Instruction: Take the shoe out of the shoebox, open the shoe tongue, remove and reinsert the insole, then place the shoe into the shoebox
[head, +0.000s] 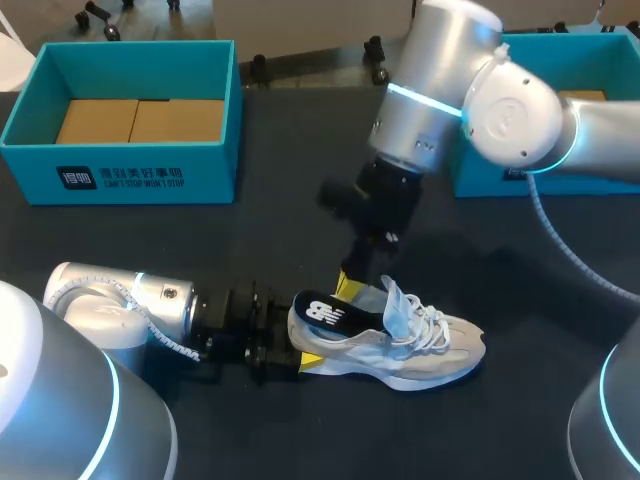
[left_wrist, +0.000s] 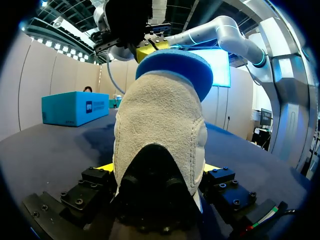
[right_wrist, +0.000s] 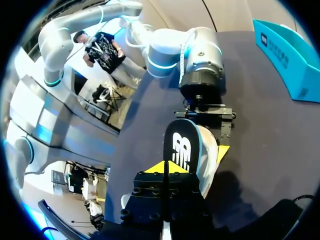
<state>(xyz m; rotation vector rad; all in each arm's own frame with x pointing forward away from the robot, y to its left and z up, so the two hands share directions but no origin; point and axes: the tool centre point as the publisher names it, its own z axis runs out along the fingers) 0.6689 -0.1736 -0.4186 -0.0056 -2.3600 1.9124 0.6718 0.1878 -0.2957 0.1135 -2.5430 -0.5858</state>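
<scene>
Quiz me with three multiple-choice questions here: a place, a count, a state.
1. Where is the shoe? A in a box; B on the table; C lifted in the air.
2. How many teal boxes are there? A one; B two; C three.
3. The insole is: A flat inside the shoe; B sticking out of the shoe; C lying on the table.
Answers: 1 B, its sole rests on the tabletop. 2 B, one at each far side. 3 B, it sticks up above the heel.
</scene>
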